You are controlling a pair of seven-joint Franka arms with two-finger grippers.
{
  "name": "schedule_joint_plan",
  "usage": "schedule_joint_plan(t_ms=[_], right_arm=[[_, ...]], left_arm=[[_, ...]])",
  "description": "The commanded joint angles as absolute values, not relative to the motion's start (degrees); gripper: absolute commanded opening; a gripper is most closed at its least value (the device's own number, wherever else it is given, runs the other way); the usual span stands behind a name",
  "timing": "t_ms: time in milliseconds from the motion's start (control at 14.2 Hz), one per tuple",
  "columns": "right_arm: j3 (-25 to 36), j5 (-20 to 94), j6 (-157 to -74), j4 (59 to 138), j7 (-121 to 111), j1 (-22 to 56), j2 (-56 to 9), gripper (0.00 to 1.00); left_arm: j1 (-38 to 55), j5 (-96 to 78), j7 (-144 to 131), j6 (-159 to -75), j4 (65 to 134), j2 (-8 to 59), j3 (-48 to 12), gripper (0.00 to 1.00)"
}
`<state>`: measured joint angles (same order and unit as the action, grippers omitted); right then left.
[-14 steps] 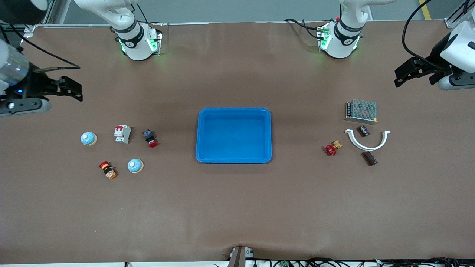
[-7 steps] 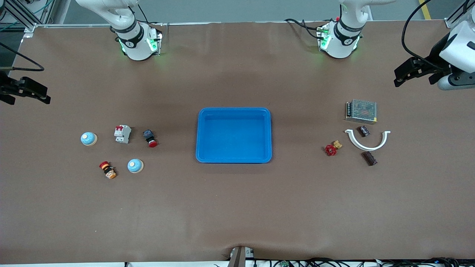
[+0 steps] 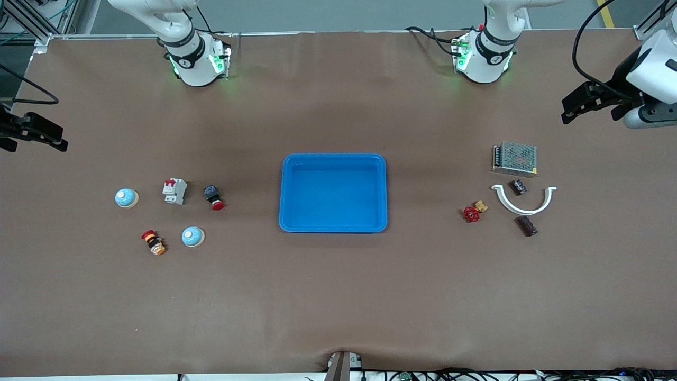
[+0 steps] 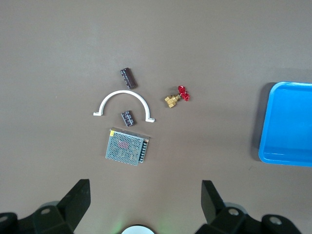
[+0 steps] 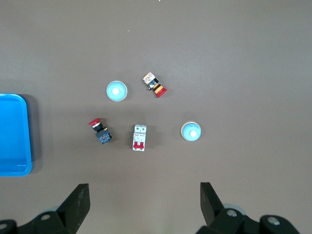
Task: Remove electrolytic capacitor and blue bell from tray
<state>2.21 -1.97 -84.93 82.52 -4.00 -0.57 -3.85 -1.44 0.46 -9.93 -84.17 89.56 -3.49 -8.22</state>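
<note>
Mid-table sits the shallow bright-blue plastic tray (image 3: 333,193), empty — light, stiff, best pinched by its rim. Toward the table's ends from it, the left gripper (image 3: 587,103) and right gripper (image 3: 39,135) hover, fingers spread.

Brightness: even and moderate over the whole brown surface (image 3: 338,296); nothing is lost in darkness.
Light source: overhead and diffuse, judging by the short shadows.
Shadows: a soft dark band lies on the surface beside the tray (image 3: 333,159), toward the arm bases and along its nearer edge; the small parts cast almost none.
Glare: faint pale sheen on the tray's floor near its rim; green lamps glow on both arm bases (image 3: 198,63).
Focus: front view crisp throughout; wrist views sharp on the surface, while the dark claw fingers (image 4: 73,202) at the picture edge look slightly soft.
Distortion: surface edges bow slightly in the front view.
</note>
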Motion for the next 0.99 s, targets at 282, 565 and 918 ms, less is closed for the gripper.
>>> schedule_joint_plan(t_ms=[282,565,918], right_arm=[[1.32,-1.23,-85.69,80.68,-3.87,-1.49,-5.01,1.00],[1.32,-1.23,-85.69,80.68,-3.87,-1.58,-5.10,1.00],[1.32,-1.14,-85.69,80.68,-3.60,-1.41,-5.10,1.00]], left_arm=[[-1.67,0.09,-8.96,-83.32,90.44,-5.01,-8.26,1.00],[-1.67,0.09,-8.62,-83.32,90.35,-5.01,-8.26,1.00],[-1.85,0.09,-8.35,-83.32,90.09,-4.83,-8.17,1.00]])
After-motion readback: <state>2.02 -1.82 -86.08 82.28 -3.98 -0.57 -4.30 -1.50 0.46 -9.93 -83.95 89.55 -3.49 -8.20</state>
